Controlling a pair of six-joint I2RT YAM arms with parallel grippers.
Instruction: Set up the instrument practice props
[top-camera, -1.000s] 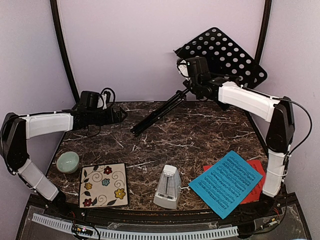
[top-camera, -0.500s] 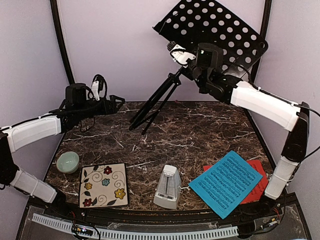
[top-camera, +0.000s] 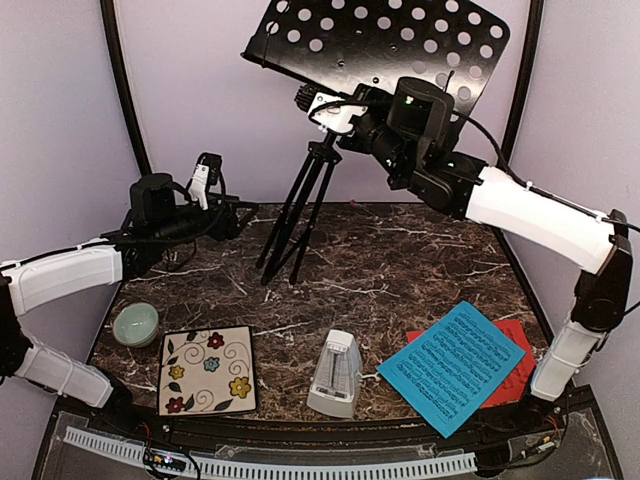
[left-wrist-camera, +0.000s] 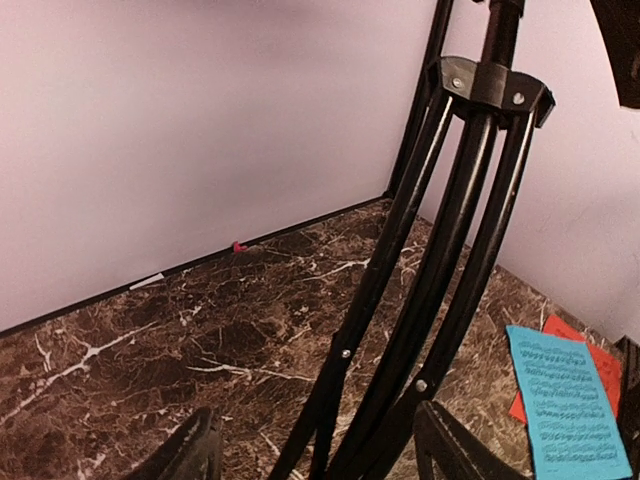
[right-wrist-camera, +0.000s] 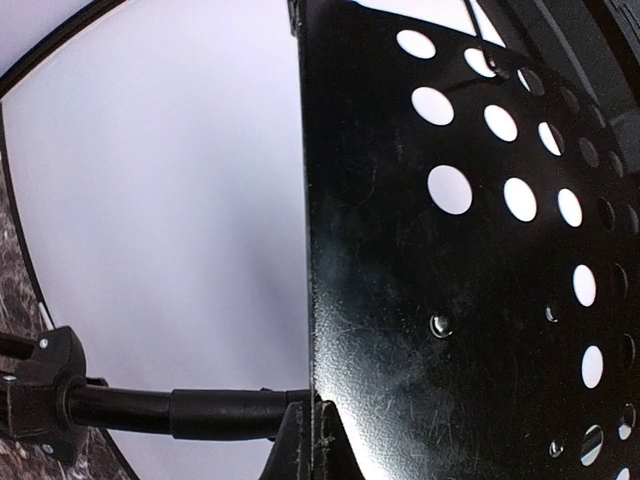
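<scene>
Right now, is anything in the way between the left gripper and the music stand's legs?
Nothing visible. In the left wrist view the music stand has its legs directly ahead of the left gripper, whose fingers are spread, with the marble table and pale wall behind.

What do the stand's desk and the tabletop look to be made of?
Desk: probably thin sheet metal painted gloss black; fine scratches, punched holes and rivets show. Tabletop: dark brown marble pattern with white veins, stone or printed laminate, cannot tell.
</scene>
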